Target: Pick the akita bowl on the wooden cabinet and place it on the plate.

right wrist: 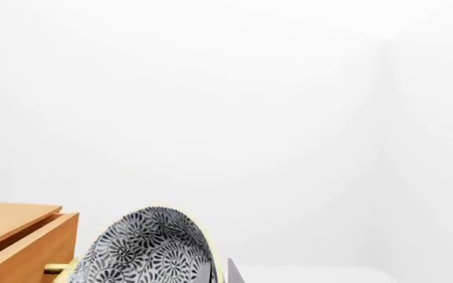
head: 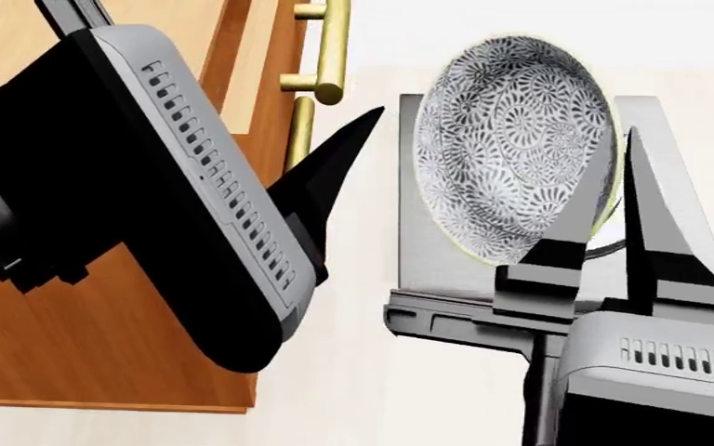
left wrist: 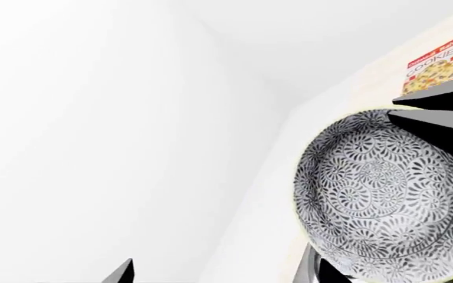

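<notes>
Here the akita bowl (head: 512, 139), white with a dense black floral pattern, is off the wooden cabinet (head: 97, 334) and held up in the air, tipped steeply on edge so its patterned inside faces the head camera. The right gripper (head: 599, 246) has its fingers closed on the bowl's rim, one dark finger (head: 568, 246) across the inside and the other behind the wall. The left gripper (head: 332, 167) hangs just beside the cabinet's brass handles (head: 326, 51), close to the bowl but not touching it; only one pointed finger shows clearly, so I cannot tell whether its fingers are open or closed.

Judging by this, the pick is done and the placing remains. The plate is not visible in any view, so it has yet to be found and reached.

For room to move: the cabinet's front edge and handles lie close on the bowl's left, with the left arm crowding that side. The wrist views show mostly bare white walls and pale floor. A cookies box (left wrist: 440, 65) shows behind the bowl in the left wrist view.
</notes>
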